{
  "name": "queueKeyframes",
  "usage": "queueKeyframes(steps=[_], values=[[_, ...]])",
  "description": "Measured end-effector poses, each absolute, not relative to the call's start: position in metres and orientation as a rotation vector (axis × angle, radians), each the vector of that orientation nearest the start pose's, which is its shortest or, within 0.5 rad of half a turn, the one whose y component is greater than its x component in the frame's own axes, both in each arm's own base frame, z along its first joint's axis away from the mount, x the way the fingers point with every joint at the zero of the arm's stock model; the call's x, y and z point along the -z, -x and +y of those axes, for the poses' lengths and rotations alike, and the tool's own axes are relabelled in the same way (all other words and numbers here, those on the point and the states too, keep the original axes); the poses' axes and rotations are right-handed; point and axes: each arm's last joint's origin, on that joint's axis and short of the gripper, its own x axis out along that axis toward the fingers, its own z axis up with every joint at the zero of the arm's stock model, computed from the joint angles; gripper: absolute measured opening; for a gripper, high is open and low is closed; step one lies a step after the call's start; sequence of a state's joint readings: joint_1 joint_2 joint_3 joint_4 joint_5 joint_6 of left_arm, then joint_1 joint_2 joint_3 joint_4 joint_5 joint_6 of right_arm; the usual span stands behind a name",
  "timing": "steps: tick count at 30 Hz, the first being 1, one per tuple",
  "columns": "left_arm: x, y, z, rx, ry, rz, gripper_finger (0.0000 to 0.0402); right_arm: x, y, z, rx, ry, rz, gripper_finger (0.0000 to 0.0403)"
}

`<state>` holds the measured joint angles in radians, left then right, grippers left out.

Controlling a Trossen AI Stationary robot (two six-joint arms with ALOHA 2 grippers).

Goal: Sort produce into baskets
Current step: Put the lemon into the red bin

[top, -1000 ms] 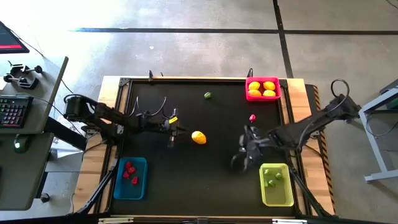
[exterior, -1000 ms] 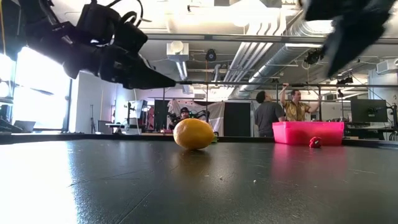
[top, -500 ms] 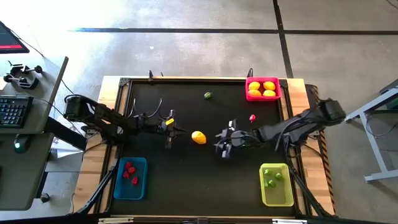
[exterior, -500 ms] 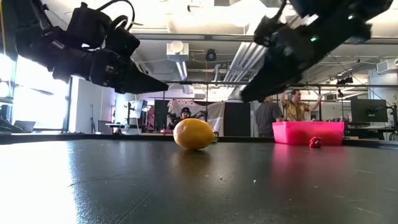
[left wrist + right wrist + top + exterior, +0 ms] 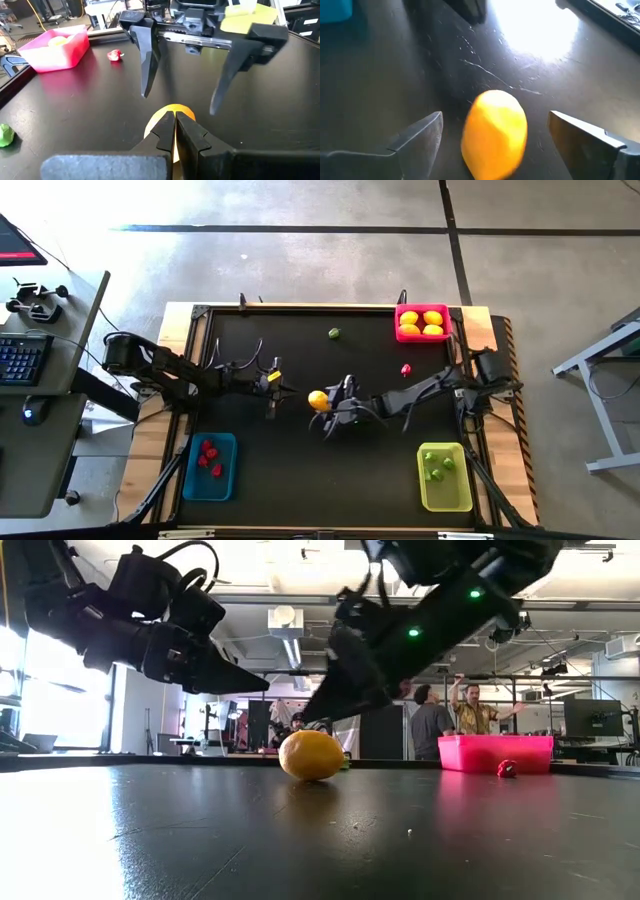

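R gripper (image 5: 330, 405) jaws spread wide either side of the lemon (image 5: 318, 400), not yet touching; set to pinch it, probably for the pink bin (image 5: 421, 311) w/ other lemons. L gripper (image 5: 284, 389) jaws shut, empty, hovering just beside lemon, waiting. Lemon sits mid-table (image 5: 260, 470).

Dark arms, looped black cables; yellow tag near left wrist; green lights on right arm.
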<state>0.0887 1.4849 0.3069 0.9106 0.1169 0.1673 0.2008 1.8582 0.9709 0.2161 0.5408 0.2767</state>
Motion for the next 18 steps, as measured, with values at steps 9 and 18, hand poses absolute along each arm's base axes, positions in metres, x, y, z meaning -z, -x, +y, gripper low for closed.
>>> queueKeyframes(steps=[9, 18], values=[[-0.137, -0.239, 0.018, 0.05, -0.129, 0.275, 0.0, -0.132, -0.383, 0.05, 0.433, 0.041, 0.666, 0.0353], [-0.136, -0.238, 0.018, 0.051, -0.128, 0.286, 0.0, -0.121, -0.385, 0.047, 0.404, 0.04, 0.705, 0.027]])
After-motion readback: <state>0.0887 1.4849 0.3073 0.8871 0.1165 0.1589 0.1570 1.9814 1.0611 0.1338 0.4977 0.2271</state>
